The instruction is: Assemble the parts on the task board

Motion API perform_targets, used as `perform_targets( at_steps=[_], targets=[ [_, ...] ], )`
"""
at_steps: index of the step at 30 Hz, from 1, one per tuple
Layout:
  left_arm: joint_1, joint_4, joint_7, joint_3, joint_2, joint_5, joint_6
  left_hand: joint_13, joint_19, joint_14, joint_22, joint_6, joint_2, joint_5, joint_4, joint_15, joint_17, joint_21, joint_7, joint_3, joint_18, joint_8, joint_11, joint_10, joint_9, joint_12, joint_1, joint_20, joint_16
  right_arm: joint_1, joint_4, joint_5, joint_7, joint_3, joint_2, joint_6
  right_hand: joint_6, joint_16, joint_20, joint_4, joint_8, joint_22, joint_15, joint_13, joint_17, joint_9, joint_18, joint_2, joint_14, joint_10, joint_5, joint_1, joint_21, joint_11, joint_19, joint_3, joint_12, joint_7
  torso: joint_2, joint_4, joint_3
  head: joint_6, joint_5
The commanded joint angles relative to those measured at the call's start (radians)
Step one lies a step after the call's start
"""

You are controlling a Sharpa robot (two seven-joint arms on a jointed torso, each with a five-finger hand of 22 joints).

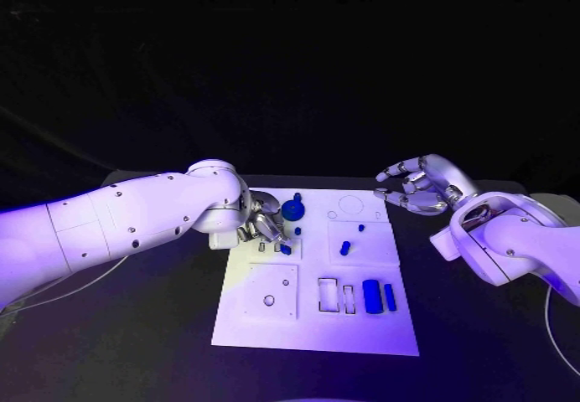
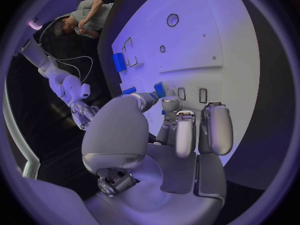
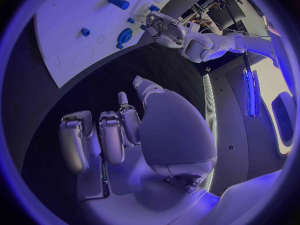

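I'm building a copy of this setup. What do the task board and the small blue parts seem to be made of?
The task board looks like a rigid white plastic or coated plate: flat, matte, with crisp cut recesses. The blue parts look like moulded or printed plastic: uniform saturated colour, smooth, slight sheen. Neither can be confirmed from the look alone.

The silver left hand (image 1: 264, 228) covers part of the white rectangular task board (image 1: 317, 331), so whether its fingertips actually touch the small blue part (image 1: 285, 249) beneath them cannot be told.

dim violet light, dark surroundings
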Motion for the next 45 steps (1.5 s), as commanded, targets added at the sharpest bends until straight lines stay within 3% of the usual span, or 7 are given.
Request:
perform_targets(
  at_steps=[1,18,45],
  targets=[
    [0.001,0.015,0.012,0.001,-0.006,-0.035,-0.035,-0.001,-0.001,0.104,0.002,-0.005,-0.013,0.001,-0.188,0.001,0.263,0.005,-0.001,0.187,-0.011,0.001,-0.001,0.007,0.009,0.002,0.003,-0.001,0.006,-0.001,0.0,-0.005,0.005,0.0,-0.001,0.009,0.009,-0.003,-0.007,0.0,0.004,0.263,-0.007,0.1,0.251,0.001,-0.007,-0.003,0.103,0.0,0.004,-0.006,0.005,-0.003,0.105,0.005,-0.001,0.0,-0.001,0.0006,0.0004,0.003,-0.001],
    [-0.002,0.035,0.034,0.002,-0.017,-0.298,-0.085,0.019,0.006,0.104,0.02,0.007,-0.032,0.002,-0.201,0.0,0.263,0.014,-0.002,0.2,-0.014,0.003,-0.003,0.029,0.016,0.02,0.005,-0.001,0.006,-0.003,0.002,-0.003,0.009,0.0,-0.003,0.005,0.009,-0.003,-0.007,0.003,0.005,0.263,-0.007,0.099,0.251,0.001,-0.007,-0.002,0.103,0.0,0.006,-0.009,0.005,-0.004,0.105,0.006,-0.001,0.0,0.0,0.0008,-0.001,0.003,0.003],
    [-0.005,0.029,0.02,-0.007,-0.008,-0.274,-0.032,0.03,0.006,0.104,0.02,0.019,-0.036,0.011,-0.201,-0.001,0.263,0.015,-0.004,0.217,-0.014,0.001,-0.004,0.043,0.019,0.03,0.0,-0.002,0.006,-0.004,0.002,-0.002,0.009,0.0,-0.002,0.005,0.01,-0.003,-0.008,0.006,0.007,0.263,-0.007,0.099,0.251,0.001,-0.007,-0.001,0.102,0.0,0.007,-0.012,0.005,-0.004,0.105,0.008,-0.001,0.0,0.001,-0.0006,-0.0005,-0.007,0.004]
  ],
)
